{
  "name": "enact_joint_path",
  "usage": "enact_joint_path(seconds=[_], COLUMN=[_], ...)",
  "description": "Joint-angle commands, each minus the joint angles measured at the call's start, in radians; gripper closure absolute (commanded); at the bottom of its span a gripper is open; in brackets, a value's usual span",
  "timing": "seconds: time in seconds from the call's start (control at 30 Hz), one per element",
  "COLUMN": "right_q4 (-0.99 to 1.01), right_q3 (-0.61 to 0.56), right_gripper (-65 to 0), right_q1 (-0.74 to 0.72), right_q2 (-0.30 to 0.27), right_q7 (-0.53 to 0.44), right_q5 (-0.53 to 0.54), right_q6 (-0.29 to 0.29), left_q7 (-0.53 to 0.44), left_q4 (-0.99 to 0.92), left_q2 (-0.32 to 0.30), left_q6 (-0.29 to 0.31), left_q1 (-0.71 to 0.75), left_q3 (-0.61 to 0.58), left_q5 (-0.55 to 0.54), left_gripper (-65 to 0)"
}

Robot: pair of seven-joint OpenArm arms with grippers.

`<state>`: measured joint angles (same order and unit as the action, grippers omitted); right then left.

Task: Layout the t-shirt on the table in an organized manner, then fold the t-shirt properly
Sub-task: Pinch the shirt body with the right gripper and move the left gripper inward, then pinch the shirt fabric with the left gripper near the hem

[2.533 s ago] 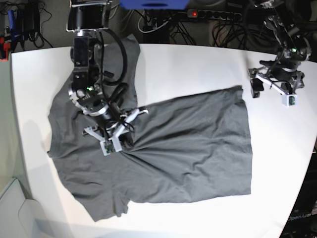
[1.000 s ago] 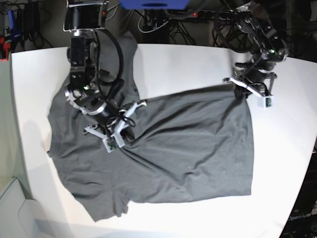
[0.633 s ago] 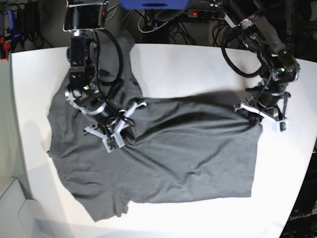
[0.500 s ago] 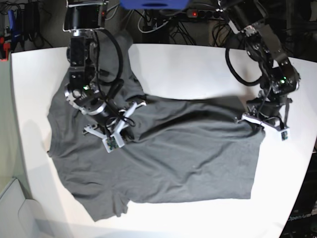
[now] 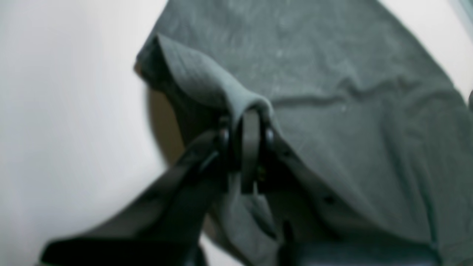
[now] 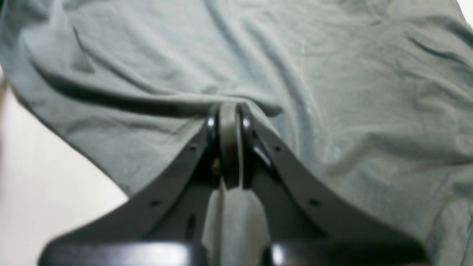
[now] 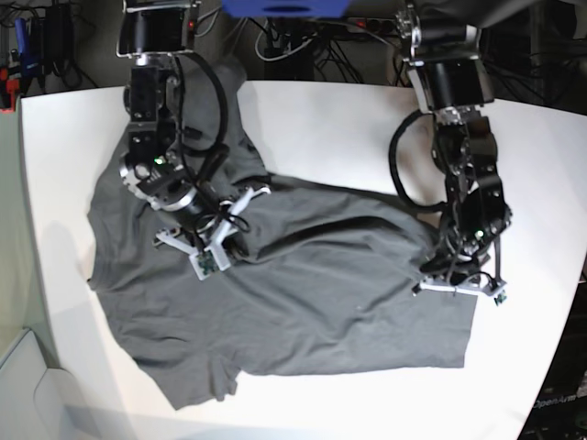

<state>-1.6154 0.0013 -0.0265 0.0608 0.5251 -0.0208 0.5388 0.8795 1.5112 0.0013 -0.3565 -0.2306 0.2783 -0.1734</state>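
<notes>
Charcoal-grey t-shirt [image 7: 321,293] is spread wrinkly over the middle of the white table [image 7: 348,128], sleeves toward the scene's left. My left gripper [image 5: 245,122] is clamped tight on a pinched-up bit of the hem edge over on the right side. My right gripper [image 6: 229,118] is pinched shut on a fold of fabric left of the middle, with creases running out from it.
</notes>
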Motion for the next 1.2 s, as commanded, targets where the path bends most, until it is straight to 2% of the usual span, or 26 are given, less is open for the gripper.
enact_joint_path(seconds=[0.0,0.07,0.13,0.17,0.3,0.4,0.43,0.57,0.7,0.9,1.07,1.1,1.17], right_q4=[-0.019,-0.021,-0.021,-0.027,-0.050,-0.062,-0.064,-0.064,-0.064,-0.064,-0.062,-0.062,-0.062], right_q3=[-0.001,-0.001,-0.001,-0.001,-0.001,-0.001,-0.001,-0.001,0.001,-0.005,-0.002,-0.002,-0.002], right_gripper=[0.0,0.0,0.0,0.0,0.0,0.0,0.0,0.0,0.0,0.0,0.0,0.0,0.0], right_q1=[-0.006,-0.002,0.003,0.003,0.004,0.004,0.004,0.004,0.004,0.006,0.017,0.021,0.026], right_q2=[0.001,-0.011,-0.011,-0.011,-0.013,-0.013,-0.013,-0.013,-0.013,-0.009,-0.009,-0.009,-0.009], right_q7=[-0.026,-0.026,-0.026,-0.026,-0.026,-0.026,-0.026,-0.026,-0.026,-0.026,-0.026,-0.026,-0.026], right_q5=[0.012,0.012,0.012,0.012,0.012,0.012,0.012,0.012,0.012,0.012,0.012,0.012,0.012], right_q6=[0.007,0.007,0.007,0.007,0.007,0.007,0.007,0.007,0.007,0.007,0.007,0.007,0.007], left_q7=[-0.021,-0.024,-0.018,-0.018,-0.019,-0.021,-0.023,-0.024,-0.029,-0.174,-0.230,-0.240,-0.256], left_q4=[0.001,-0.034,-0.056,-0.059,-0.056,-0.033,-0.014,0.068,0.052,-0.001,-0.119,-0.160,-0.243], left_q2=[-0.005,-0.010,-0.011,-0.011,-0.010,-0.010,-0.010,-0.028,-0.059,-0.059,-0.059,-0.059,-0.059], left_q6=[-0.003,-0.003,-0.003,-0.003,0.000,0.004,0.004,0.004,0.003,0.006,0.007,0.014,0.069], left_q1=[-0.037,-0.065,-0.080,-0.082,-0.074,-0.046,-0.037,0.026,0.047,0.041,-0.034,-0.059,-0.106], left_q3=[-0.024,-0.060,-0.086,-0.092,-0.090,-0.090,-0.090,-0.081,-0.080,-0.021,-0.034,-0.034,-0.034], left_q5=[-0.002,-0.002,-0.002,-0.002,-0.010,-0.012,-0.012,-0.005,-0.012,-0.012,-0.013,-0.013,-0.013], left_gripper=[-0.5,-1.3,-7.9,-14.1,-45.5,-62.8,-65.0,-65.0,-65.0,-65.0,-65.0,-65.0,-63.8])
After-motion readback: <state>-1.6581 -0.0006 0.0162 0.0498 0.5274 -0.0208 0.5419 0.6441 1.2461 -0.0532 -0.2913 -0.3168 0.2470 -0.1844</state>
